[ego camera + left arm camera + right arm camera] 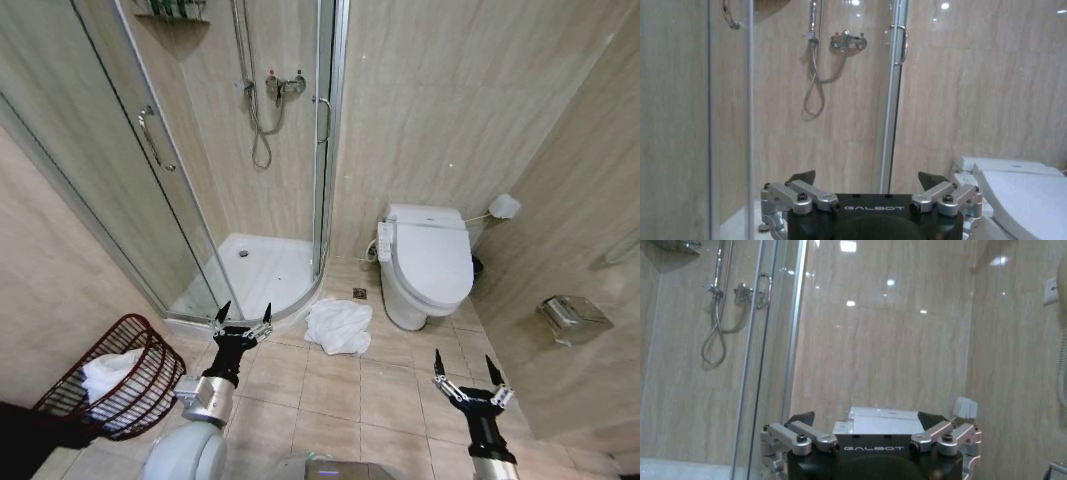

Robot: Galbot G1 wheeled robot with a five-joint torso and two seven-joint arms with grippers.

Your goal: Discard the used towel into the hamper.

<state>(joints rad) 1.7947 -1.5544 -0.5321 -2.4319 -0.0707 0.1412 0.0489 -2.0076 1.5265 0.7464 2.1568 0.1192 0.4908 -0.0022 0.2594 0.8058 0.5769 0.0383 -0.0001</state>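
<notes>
Two black claws, left [243,312] and right [469,366], are held spread open above the tiled floor [330,385], one crumpled white towel [339,325] lying between them, one dark reddish-brown wire hamper [112,375] tilted rim-up at far left.

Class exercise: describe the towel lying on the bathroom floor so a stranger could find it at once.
Start at the white toilet on the right, then look to the floor tiles between it and the shower tray. The towel is the crumpled white heap there, loose on the floor, unlike the white cloth already inside the hamper.
</notes>
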